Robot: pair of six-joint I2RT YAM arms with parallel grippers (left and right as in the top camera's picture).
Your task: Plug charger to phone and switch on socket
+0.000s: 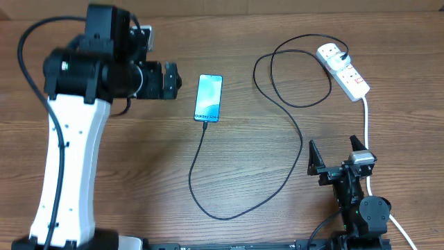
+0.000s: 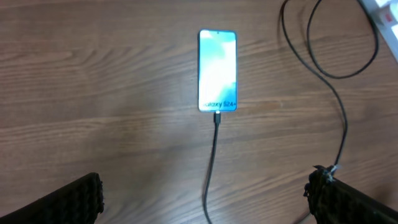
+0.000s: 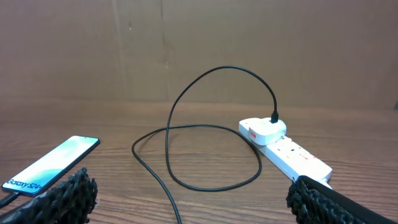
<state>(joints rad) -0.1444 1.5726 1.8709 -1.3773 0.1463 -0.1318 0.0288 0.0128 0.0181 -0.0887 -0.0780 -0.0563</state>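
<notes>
Wood table (image 1: 139, 167), overhead view. I see phone (image 1: 209, 98) lying flat just off centre toward 12 o'clock, screen lit blue, text end facing 6 o'clock. Charger (image 2: 213, 149) tip sits in phone's 6 o'clock end. Cable drops, curls round toward 4 o'clock, climbs, loops, and ends plugged into far end of socket (image 1: 345, 69) at 2 o'clock. I can't tell switch position. Left gripper (image 1: 173, 81) near phone at its 9 o'clock, jaws spread wide, holding nothing. Right gripper (image 1: 332, 144) at 5 o'clock, jaws wide apart, empty, beside socket's white lead (image 1: 365, 121).
</notes>
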